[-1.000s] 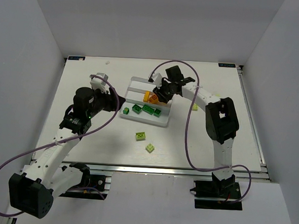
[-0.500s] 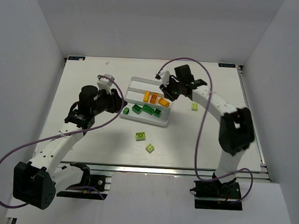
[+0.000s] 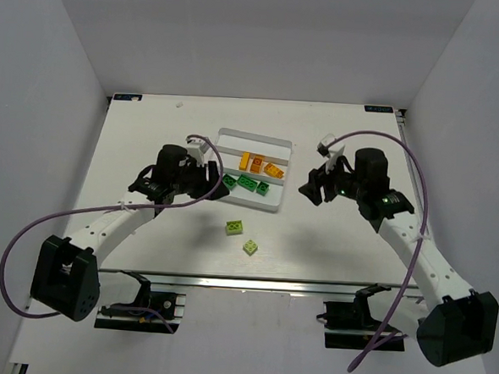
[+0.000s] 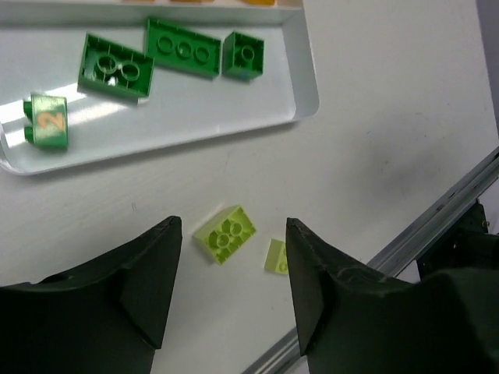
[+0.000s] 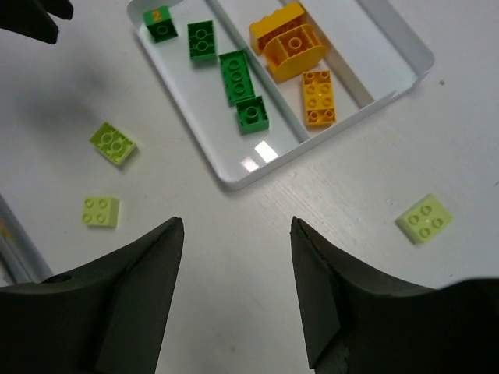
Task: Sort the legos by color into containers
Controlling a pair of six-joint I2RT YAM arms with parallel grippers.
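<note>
The white tray [image 3: 275, 207] lies mid-table. Its near compartment holds several dark green legos [image 4: 115, 67] [image 5: 235, 75], one marked with a 2 [image 4: 47, 121]. Orange legos [image 3: 260, 164] [image 5: 288, 39] lie in the middle compartment. Two yellow-green legos [image 3: 235, 227] [image 3: 251, 247] rest on the table in front of the tray, and a third [image 5: 424, 217] lies right of it. My left gripper [image 3: 216, 185] [image 4: 232, 226] hangs open above the tray's left end, holding nothing. My right gripper [image 3: 310, 191] [image 5: 236, 222] is open and empty, right of the tray.
The tray's far compartment [image 3: 250, 141] has nothing in it. The table's metal front rail [image 4: 437, 226] runs close in front of the two loose yellow-green bricks. White walls stand on three sides.
My right gripper has let go of an orange brick in the middle compartment and pulled back to the right, opening. My left arm has swung right, to the tray's left end.
</note>
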